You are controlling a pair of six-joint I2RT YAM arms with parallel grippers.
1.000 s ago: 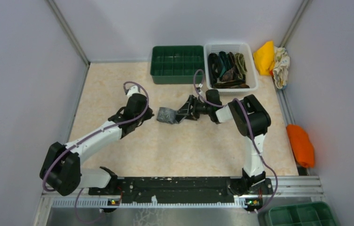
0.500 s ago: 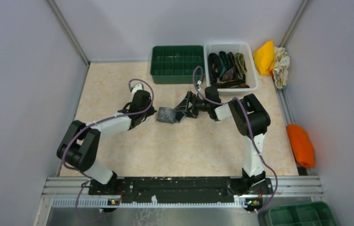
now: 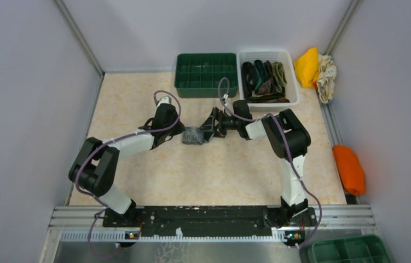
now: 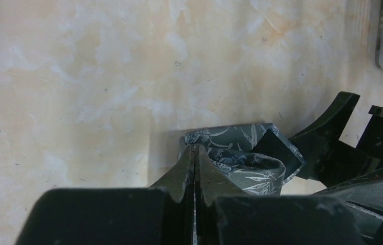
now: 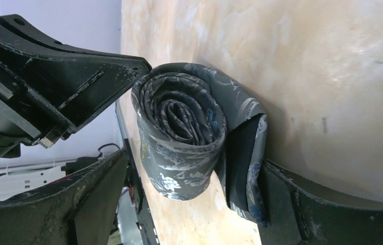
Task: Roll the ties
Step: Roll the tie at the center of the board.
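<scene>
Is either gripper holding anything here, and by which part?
Nothing is gripped. The rolled grey tie lies between the open fingers of the right gripper; the shut left gripper only touches its side.

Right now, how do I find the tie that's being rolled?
On the beige table, look in front of the green tray at the back. The tie there is a small grey patterned coil; the other ties are dark, piled in the white basket.
</scene>
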